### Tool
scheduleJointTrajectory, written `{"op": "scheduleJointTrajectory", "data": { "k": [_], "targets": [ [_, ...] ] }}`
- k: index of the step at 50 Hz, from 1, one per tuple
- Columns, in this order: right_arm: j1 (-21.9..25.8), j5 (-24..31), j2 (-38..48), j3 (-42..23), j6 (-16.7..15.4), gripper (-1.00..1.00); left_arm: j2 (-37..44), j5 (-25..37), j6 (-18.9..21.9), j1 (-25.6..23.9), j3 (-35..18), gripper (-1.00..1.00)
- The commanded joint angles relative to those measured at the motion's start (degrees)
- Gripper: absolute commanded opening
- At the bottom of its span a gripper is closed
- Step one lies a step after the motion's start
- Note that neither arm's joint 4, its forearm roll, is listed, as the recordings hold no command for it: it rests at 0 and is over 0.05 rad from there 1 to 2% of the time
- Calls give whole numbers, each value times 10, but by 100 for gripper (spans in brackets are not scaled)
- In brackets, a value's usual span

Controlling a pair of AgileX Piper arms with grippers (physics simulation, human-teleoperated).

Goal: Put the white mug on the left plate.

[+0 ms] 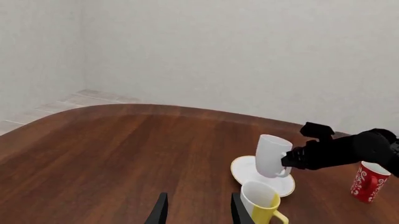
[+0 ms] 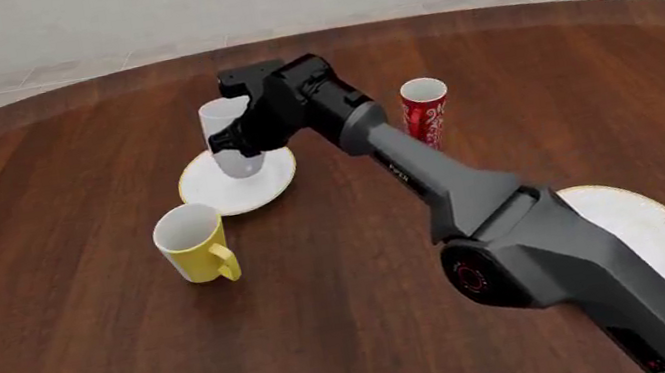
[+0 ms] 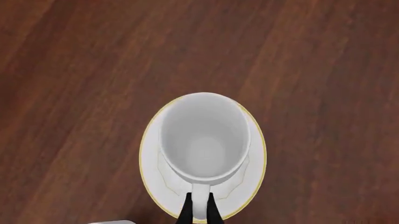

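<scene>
**White mug held over the left plate**

Left wrist view: the white mug (image 1: 273, 155) is held by its handle in the right gripper (image 1: 292, 161), a little tilted, above the left plate (image 1: 262, 176). Whether its base touches the plate cannot be told here. A yellow mug (image 1: 262, 202) stands just beside the plate, and a red patterned cup (image 1: 369, 181) stands well apart, beyond the black arm. The left gripper (image 1: 195, 211) shows two dark fingers spread apart with nothing between them.

Front view: the right arm reaches across the wooden surface (image 2: 84, 319) to the mug (image 2: 230, 137) over the small gold-rimmed plate (image 2: 237, 180). The larger plate (image 2: 655, 229) lies partly hidden behind the arm.

Right wrist view: looking down into the mug (image 3: 204, 139), centred over the plate (image 3: 151, 161). The jaws are clenched on the handle.
</scene>
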Motion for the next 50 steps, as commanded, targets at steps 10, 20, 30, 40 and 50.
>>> {"op": "scheduleJointTrajectory", "data": {
  "k": [10, 20, 30, 40, 50],
  "targets": [
    [1, -1, 3, -2, 4, -100, 0, -1, 0, 1, 0, 100],
    [5, 1, 7, -2, 4, -100, 0, -1, -1, 2, 0, 100],
    [5, 3, 8, -2, 3, -100, 0, -1, -2, 3, -2, 100],
    [5, 5, 9, -2, 3, -100, 0, 0, -2, 3, -3, 100],
    [5, 6, 9, -2, 2, -100, 0, 1, -3, 2, -2, 100]
  ]
}}
